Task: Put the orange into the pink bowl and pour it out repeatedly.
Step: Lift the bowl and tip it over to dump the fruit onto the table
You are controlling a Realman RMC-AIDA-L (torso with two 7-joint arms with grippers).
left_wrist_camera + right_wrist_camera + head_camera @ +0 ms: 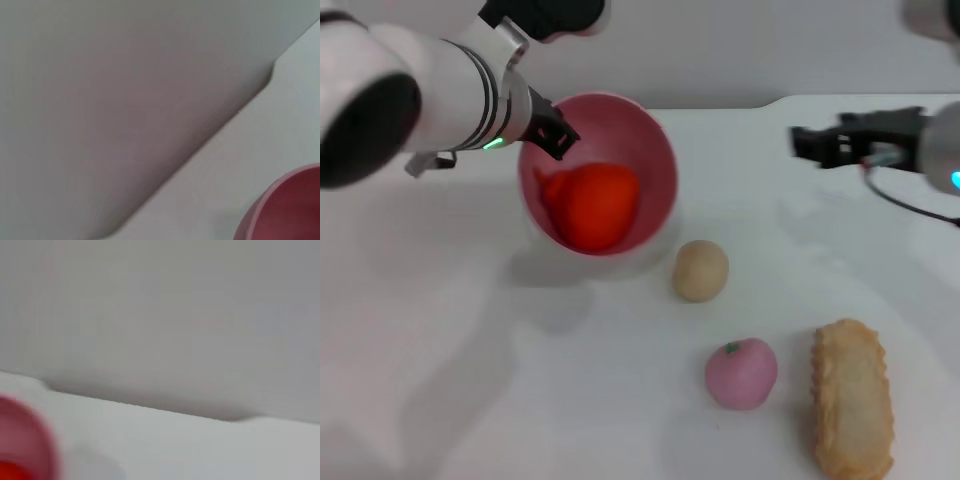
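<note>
The pink bowl (655, 165) is tilted toward me and held above the white table at the back left. The orange (595, 205) lies inside it against the low side. My left gripper (548, 130) is shut on the bowl's left rim. The bowl's rim also shows in the left wrist view (280, 210) and the right wrist view (30, 435), where a bit of the orange (12, 472) shows too. My right gripper (810, 143) hovers above the table at the back right, away from the bowl.
A beige round ball (700, 270) lies just right of the bowl. A pink peach-like fruit (741, 373) and a long bread piece (852, 400) lie at the front right. The table's back edge (760, 100) has a step.
</note>
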